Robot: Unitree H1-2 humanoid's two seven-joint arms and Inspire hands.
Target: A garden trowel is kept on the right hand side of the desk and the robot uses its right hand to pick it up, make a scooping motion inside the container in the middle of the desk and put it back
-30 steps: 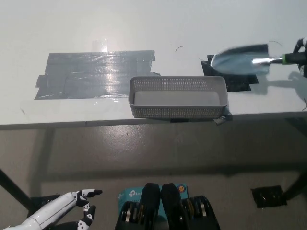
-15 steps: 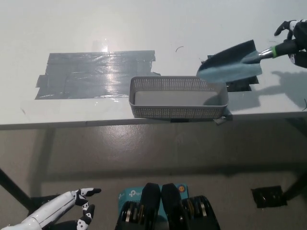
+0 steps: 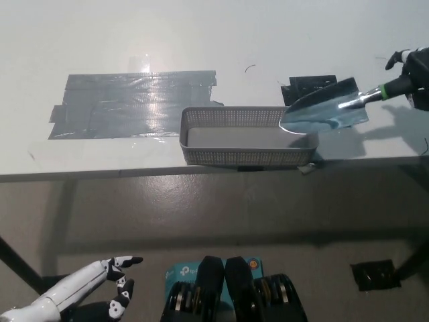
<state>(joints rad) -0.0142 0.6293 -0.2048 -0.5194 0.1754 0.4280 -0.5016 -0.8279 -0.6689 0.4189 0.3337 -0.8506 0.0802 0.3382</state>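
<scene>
White desk [image 3: 201,33]: grey container [image 3: 241,156] at front edge, grey tape patch [image 3: 134,100] behind-left, black tape [image 3: 308,86] behind-right.

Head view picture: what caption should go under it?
Right hand holds the trowel over the basket; left hand hovers in front of the desk.

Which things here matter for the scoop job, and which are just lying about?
In the job: container; trowel, blade over its right end; right hand, gripping the handle.
Lying about: grey tape patch; black tape patch; left hand, open, held in front of the desk edge.
</scene>
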